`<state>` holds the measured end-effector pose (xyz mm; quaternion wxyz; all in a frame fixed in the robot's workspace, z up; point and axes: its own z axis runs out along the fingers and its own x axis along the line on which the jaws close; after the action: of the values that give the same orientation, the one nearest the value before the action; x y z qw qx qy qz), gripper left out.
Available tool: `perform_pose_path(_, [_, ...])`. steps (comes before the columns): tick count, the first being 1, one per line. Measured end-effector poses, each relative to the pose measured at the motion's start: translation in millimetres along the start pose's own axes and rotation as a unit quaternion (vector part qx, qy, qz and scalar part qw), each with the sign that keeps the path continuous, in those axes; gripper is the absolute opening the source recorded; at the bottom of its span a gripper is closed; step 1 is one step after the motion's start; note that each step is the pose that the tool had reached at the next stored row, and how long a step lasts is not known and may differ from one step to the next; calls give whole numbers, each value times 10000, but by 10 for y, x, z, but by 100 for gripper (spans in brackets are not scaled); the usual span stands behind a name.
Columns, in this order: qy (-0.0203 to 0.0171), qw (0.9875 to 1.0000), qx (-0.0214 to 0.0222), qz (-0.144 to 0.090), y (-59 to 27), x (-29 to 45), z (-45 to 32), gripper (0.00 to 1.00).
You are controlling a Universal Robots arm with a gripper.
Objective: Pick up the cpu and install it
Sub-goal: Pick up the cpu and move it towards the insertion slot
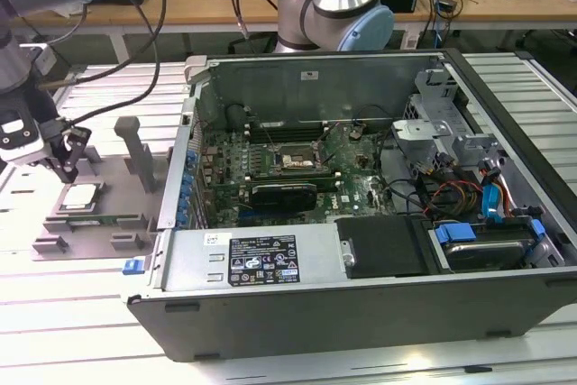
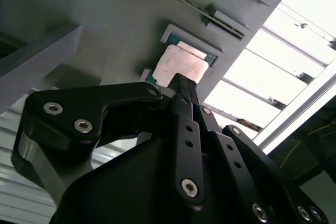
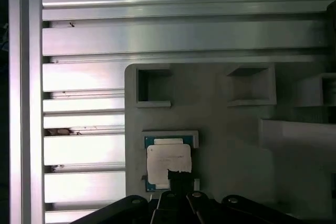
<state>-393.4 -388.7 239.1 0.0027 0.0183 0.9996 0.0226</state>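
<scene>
Beside the open metal computer case (image 1: 361, 304), off its end at the exterior view's left, your black two-fingered gripper (image 1: 65, 167) hangs low over the flat grey plastic tray (image 1: 113, 188). In both wrist views the gripper (image 2: 184, 81) (image 3: 180, 178) reads as clenched: its fingers meet in one narrow dark tip with nothing held between them. That tip lies across one edge of the small square cpu with the dull silver-grey metal top (image 3: 165, 156); you cannot tell whether it touches the metal or hovers just above it.

The cpu (image 1: 79, 196) (image 2: 176, 62) lies flat in a shallow square pocket of the tray, near the tray's edge farthest from the case, with a thin green border showing around its lid. On the same tray (image 3: 231, 145) (image 2: 105, 19) you can see two square recesses beyond the cpu and one grey upright post (image 1: 135, 146) on the side nearer the case. The tray sits on the ribbed aluminium table (image 1: 54, 304) (image 3: 84, 40), which also carries the case.

Inside the case, well apart from the gripper, the green motherboard (image 1: 361, 188) lies face up with its square processor socket (image 1: 293, 161) near the middle. A black rectangular card with a heatsink (image 1: 284, 194) sits just beside the socket, and a silver power supply box with a black label (image 1: 261, 259) runs along the case's near wall.
</scene>
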Motion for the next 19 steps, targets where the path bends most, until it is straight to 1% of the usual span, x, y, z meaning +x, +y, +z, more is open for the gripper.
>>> perform_pose_path(3, [60, 10000, 3, -11, -8, 0, 87, 11])
perform_pose_path(4, [78, 10000, 3, -31, -12, 1, 131, 11])
perform_pose_path(5, [85, 9999, 3, -65, -15, 1, 163, 11])
perform_pose_path(6, [89, 9999, 4, -98, -16, 0, 180, 11])
perform_pose_path(8, [97, 9997, 4, -239, -18, 0, 223, 11])
perform_pose_path(10, [101, 9994, 5, -339, -18, 1, 231, 11])
perform_pose_path(15, [104, 9992, 5, -398, -21, 2, 285, 11])
perform_pose_path(19, [104, 9992, 5, -397, -21, 2, 287, 11])
